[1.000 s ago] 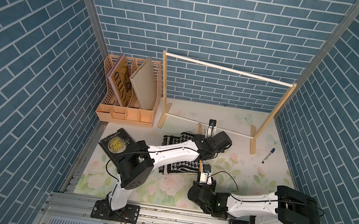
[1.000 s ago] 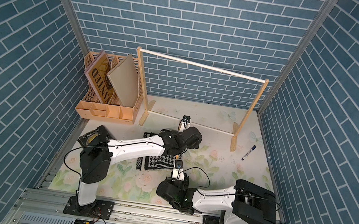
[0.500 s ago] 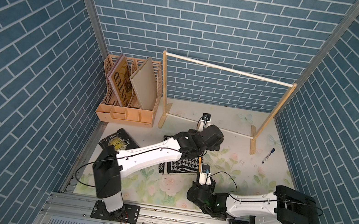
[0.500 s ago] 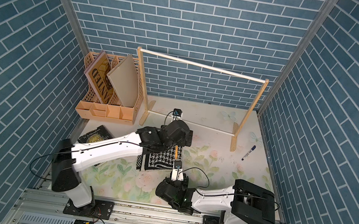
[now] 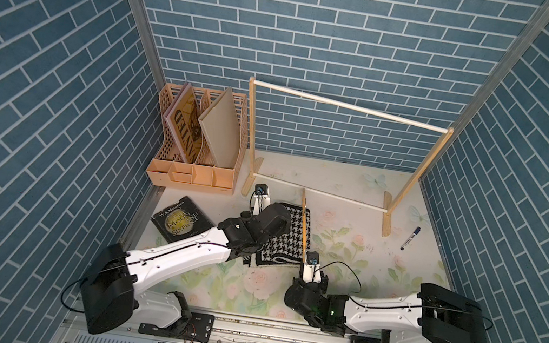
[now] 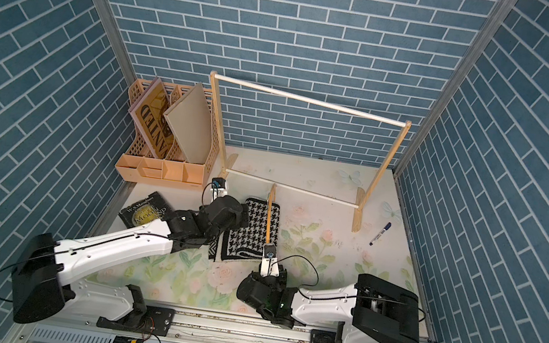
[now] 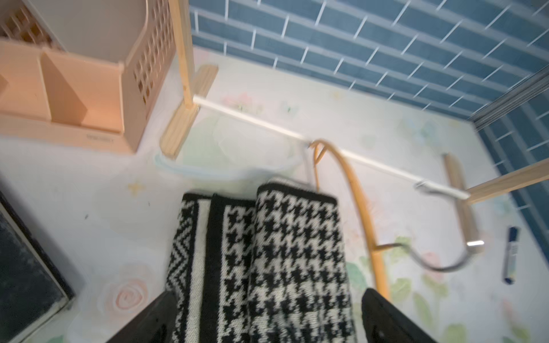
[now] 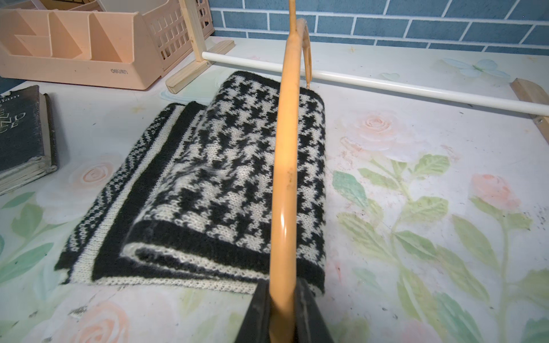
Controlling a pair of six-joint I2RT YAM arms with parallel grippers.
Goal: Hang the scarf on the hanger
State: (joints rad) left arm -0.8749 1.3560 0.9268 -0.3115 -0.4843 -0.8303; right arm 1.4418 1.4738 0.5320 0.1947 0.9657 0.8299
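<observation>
The right gripper (image 8: 282,300) clamps the slim curved light-wood hanger (image 8: 287,142) over the folded black-and-white houndstooth scarf (image 7: 294,237), the left gripper (image 7: 267,314) jaws spread wide above it.

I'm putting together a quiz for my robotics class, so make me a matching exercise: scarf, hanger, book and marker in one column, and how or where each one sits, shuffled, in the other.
Things:
1. scarf
2. hanger
3. book
4. marker

States:
A. clamped in the right hand
B. lying by a foot of the rack
C. folded on the floral table
D. closed, dark cover up

Pairs: 1-C, 2-A, 3-D, 4-B
</observation>
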